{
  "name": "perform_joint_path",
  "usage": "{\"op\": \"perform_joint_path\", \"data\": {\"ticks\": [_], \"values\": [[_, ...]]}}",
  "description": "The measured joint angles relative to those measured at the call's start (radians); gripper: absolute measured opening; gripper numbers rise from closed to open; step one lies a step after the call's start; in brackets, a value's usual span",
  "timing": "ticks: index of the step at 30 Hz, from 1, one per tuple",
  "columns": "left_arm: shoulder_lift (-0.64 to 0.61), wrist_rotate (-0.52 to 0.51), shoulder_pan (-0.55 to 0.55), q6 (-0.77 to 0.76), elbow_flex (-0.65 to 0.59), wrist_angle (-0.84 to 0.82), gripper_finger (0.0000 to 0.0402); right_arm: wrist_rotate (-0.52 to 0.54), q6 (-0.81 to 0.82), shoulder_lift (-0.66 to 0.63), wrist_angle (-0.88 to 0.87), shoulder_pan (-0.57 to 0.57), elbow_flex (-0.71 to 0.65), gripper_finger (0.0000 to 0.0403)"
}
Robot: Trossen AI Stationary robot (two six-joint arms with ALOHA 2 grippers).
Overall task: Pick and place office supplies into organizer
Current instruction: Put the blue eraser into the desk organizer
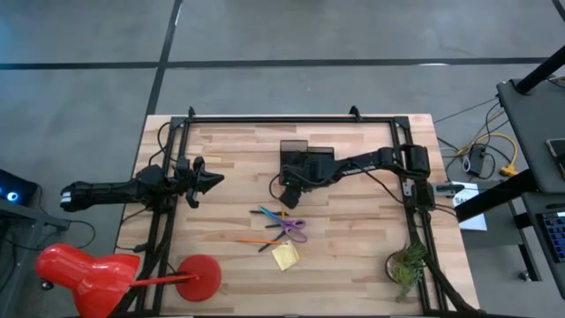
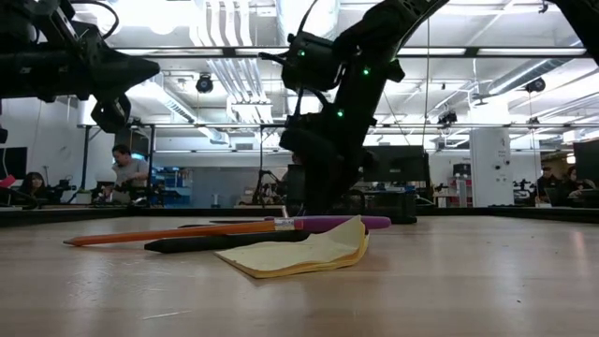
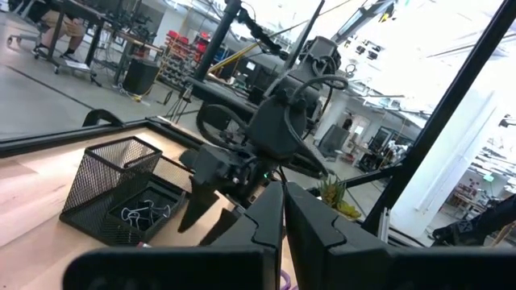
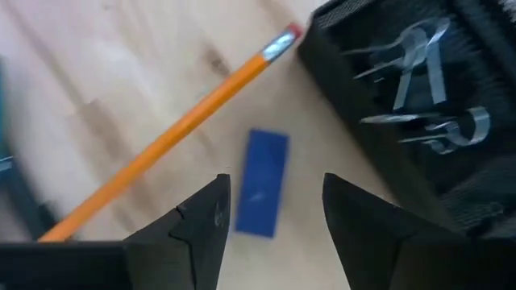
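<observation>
My right gripper [image 4: 276, 187] is open and points down at the table just near of the black mesh organizer [image 1: 300, 155]. A small blue block [image 4: 262, 193] lies flat between its fingers, untouched. An orange pencil [image 4: 169, 137] lies beside it. Metal clips [image 4: 423, 76] sit in the organizer's low tray. Nearer on the table lie purple-handled scissors [image 1: 293, 229], dark pens [image 1: 265, 213], another orange pencil [image 1: 254, 240] and a yellow sticky pad [image 1: 284, 256]. My left gripper [image 1: 214, 179] is shut and hovers over the table's left side.
A small green plant [image 1: 406, 265] stands at the near right corner. A red object [image 1: 84, 274] and a red disc [image 1: 201, 276] sit at the near left. The black frame rails [image 1: 291, 117] run along the table's edges. Bare wood lies between the arms.
</observation>
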Motion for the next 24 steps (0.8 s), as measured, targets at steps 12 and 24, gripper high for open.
{"op": "perform_joint_path", "data": {"ticks": [12,24], "values": [[0.0,0.0,0.0,0.0,0.0,0.0,0.0,0.017,0.018,0.0,0.107,0.01,-0.059,0.0185],[0.0,0.0,0.0,0.0,0.0,0.0,0.0,0.038,-0.028,0.039,0.113,0.012,-0.06,0.0185]]}}
